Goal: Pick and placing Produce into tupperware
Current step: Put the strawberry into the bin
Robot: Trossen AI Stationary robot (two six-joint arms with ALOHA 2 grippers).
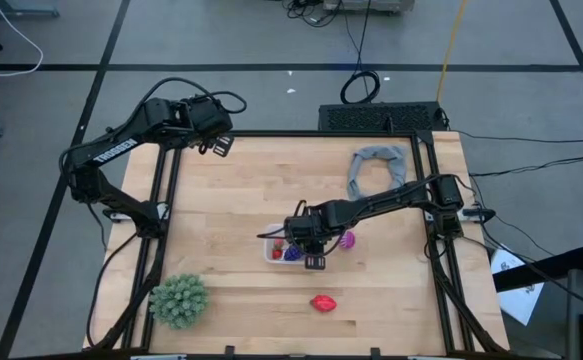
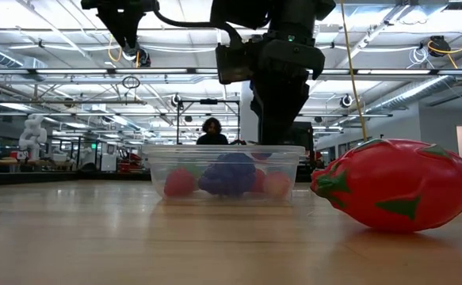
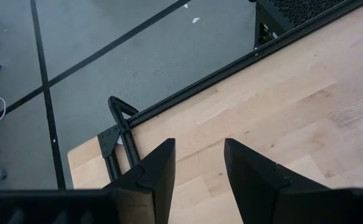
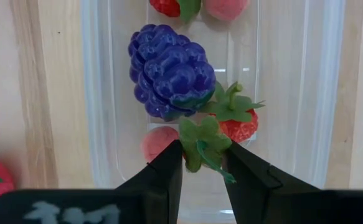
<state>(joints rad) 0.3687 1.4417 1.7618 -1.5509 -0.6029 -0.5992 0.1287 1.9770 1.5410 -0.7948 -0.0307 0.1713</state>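
Right hand over the tub, berry leaves in its grip

On the worktop [image 1: 231,190], the spiky green ball [image 1: 179,299] sits lower left; the left hand [image 3: 198,163] waits upper left, fingers parted and empty. Mid-frame, the clear tupperware [image 1: 271,250] holds a dark purple berry [image 4: 170,70] and small red berries [image 4: 237,127]. The right hand [image 4: 203,163] hangs above it, pinching a berry's green leaves [image 4: 201,142]. The larger red oval fruit [image 1: 323,302] lies below the tub, the magenta piece [image 1: 347,240] just right.

White lettering, apparently "TROSSEN", runs along the left arm [image 1: 106,150], well back from its gripper [image 1: 218,146].
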